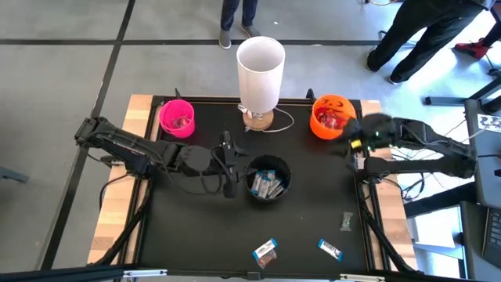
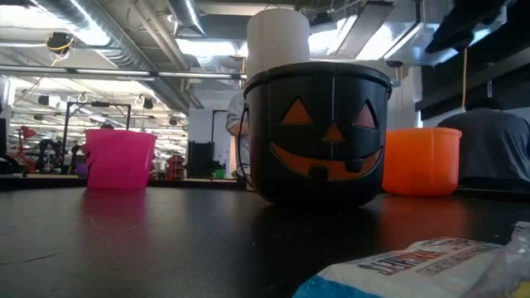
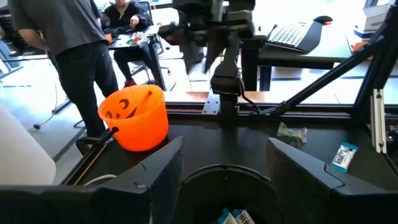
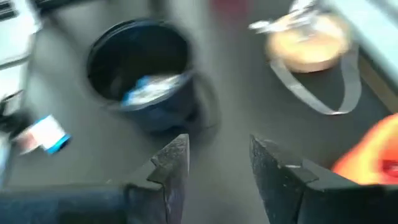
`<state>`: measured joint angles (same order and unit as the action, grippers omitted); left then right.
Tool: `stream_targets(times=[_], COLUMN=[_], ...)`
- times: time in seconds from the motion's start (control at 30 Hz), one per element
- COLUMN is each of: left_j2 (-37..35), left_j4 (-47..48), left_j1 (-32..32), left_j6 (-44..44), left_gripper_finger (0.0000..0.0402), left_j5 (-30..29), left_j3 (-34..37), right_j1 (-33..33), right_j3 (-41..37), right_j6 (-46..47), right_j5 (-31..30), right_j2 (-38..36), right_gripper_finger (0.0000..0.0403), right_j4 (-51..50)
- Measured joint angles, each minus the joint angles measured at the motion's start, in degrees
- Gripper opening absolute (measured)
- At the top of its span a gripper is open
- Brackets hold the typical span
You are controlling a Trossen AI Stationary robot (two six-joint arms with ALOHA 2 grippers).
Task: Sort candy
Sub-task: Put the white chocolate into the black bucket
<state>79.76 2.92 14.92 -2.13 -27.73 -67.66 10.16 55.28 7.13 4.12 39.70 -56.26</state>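
Candy, small wrapped sweets, is spread over several places on the black table (image 1: 196, 235). Blue-and-white silvery mini bars (image 1: 266, 185) lie inside the black plastic pumpkin bucket (image 1: 285, 174) at the table's middle. Red packets (image 1: 332, 121) fill the orange plastic pumpkin bucket (image 1: 315, 117) at the far right, and a few sweets (image 1: 178, 121) sit in the pink plastic cup (image 1: 163, 116) at the far left. Loose on the table near the front edge are a blue-and-white bar with a brownish wrapper (image 1: 265, 251) and, to its right, another blue-and-white bar (image 1: 330, 250); a small greyish-green wrapper (image 1: 347, 222) lies farther right, apart from both.

A tall white cylinder on a round wooden base (image 1: 260, 64) stands at the far edge between the pink cup and the orange bucket.

The left claw (image 1: 228, 166) hangs just left of the black bucket, its fingers (image 3: 163, 171) spread wide and holding nothing; the bucket's rim shows between them in the wrist view.

The right claw (image 4: 217, 168) is above the table just right of the orange bucket. Its fingers (image 4: 281, 171) stand parted with nothing between them.

Beyond the far edge, people's legs (image 1: 239, 16) stand on the grey floor.
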Motion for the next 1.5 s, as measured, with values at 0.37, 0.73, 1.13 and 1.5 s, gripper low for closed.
stream_targets(times=[0.37,0.73,1.13,1.5], left_j2=[0.0,0.1,0.4,1.4], left_j4=[0.1,0.2,0.6,1.1], left_j1=[0.2,0.2,0.3,0.3], left_j6=[0.2,0.2,-0.3,-0.8], left_gripper_finger=[0.0215,0.0215,0.0215,0.0215], left_j5=[-0.3,-0.3,-0.2,0.2], left_j3=[0.0,0.0,0.1,0.1], right_j1=[-38.9,-59.0,-68.0,-70.7], right_j3=[-2.8,-2.9,-2.9,-2.7], right_j6=[20.0,36.0,49.7,56.5], right_j5=[-14.5,-12.7,-4.7,-4.0], right_j2=[10.5,32.6,48.3,56.8], right_gripper_finger=[0.0156,0.0156,0.0225,0.0333], right_j4=[-1.9,-0.5,16.9,24.0])
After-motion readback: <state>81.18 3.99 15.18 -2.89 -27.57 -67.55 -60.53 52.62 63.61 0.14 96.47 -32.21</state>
